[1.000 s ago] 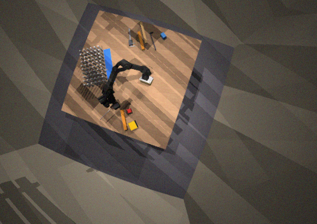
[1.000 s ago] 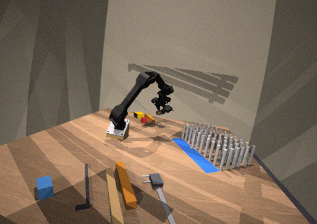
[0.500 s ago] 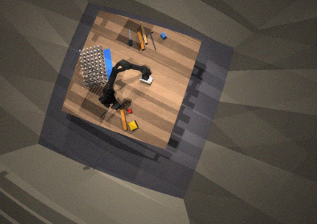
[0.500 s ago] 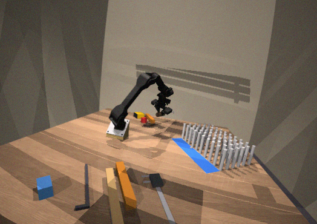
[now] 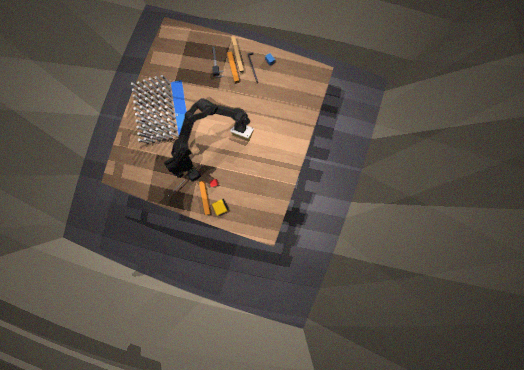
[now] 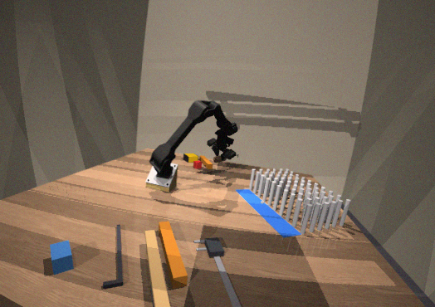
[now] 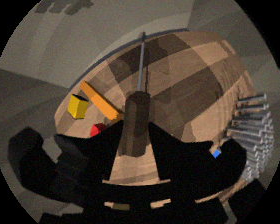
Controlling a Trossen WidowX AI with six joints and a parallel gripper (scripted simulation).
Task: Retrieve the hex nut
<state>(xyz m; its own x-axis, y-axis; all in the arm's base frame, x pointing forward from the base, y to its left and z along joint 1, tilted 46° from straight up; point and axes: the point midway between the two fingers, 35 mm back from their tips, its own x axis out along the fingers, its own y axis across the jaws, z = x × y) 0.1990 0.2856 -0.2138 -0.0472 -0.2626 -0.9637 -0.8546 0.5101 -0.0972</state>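
- The metal spacers (image 5: 159, 110) (image 6: 298, 211) (image 7: 261, 134) are grouped at the top view's left, bordered by the blue strip (image 5: 178, 97) (image 6: 267, 213) (image 7: 216, 153).
- The nut cannot be made out with certainty; the strip looks bare.
- A brown-handled rod tool (image 5: 177, 188) (image 6: 217, 159) (image 7: 137, 120) is clamped in the gripper (image 5: 193, 175) (image 6: 221, 156) (image 7: 136, 123), lower left from above, its rod pointed toward the table's (image 5: 270, 161) (image 6: 104, 200) (image 7: 191, 75) near edge.
- Wood is left between gripper and spacers.
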